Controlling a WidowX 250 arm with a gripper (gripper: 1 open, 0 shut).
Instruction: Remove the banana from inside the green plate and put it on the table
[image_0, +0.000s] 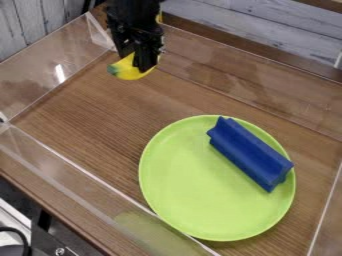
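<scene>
The yellow banana (127, 69) hangs at the far left of the table (120, 120), just above the wood, with my black gripper (139, 60) shut on it from straight above. Only the banana's left part and greenish tip show below the fingers. The lime-green plate (201, 195) lies at the near right, well away from the gripper, and no banana is in it.
A blue block (250, 152) lies on the plate's right side. Clear acrylic walls (54, 75) edge the table on all sides, with the left wall close to the gripper. A pale plank wall runs behind.
</scene>
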